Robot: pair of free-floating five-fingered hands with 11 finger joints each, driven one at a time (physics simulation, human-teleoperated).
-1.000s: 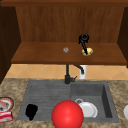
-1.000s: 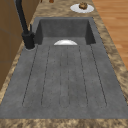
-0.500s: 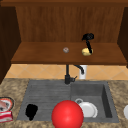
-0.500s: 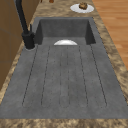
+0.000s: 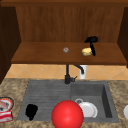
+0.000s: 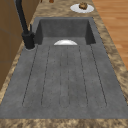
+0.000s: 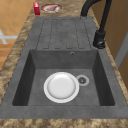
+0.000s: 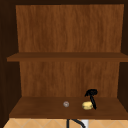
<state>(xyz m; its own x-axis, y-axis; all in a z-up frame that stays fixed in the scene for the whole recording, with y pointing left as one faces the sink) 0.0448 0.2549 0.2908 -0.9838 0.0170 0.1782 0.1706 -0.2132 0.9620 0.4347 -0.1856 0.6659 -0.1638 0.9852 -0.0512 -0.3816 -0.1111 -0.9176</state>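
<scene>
Reaching down to the shelf (image 5: 37, 53), the right hand (image 5: 91, 42) has its fingers (image 5: 93, 51) pointing straight down, just beside a small yellow lump (image 5: 86, 51). They look about touching its right side, but I cannot tell if they grip it. The lump sits on the shelf, so it looks not lifted yet. A small grey round thing (image 5: 66, 50) lies a bit to the left on the same shelf. Below, the left hand (image 5: 31, 111) hangs over the sink's ribbed part, and I cannot tell how its fingers are. A red ball (image 5: 67, 114) sits near it, beside a white plate (image 7: 61, 87) in the sink (image 7: 105, 82). A tap (image 5: 68, 75) stands behind.
</scene>
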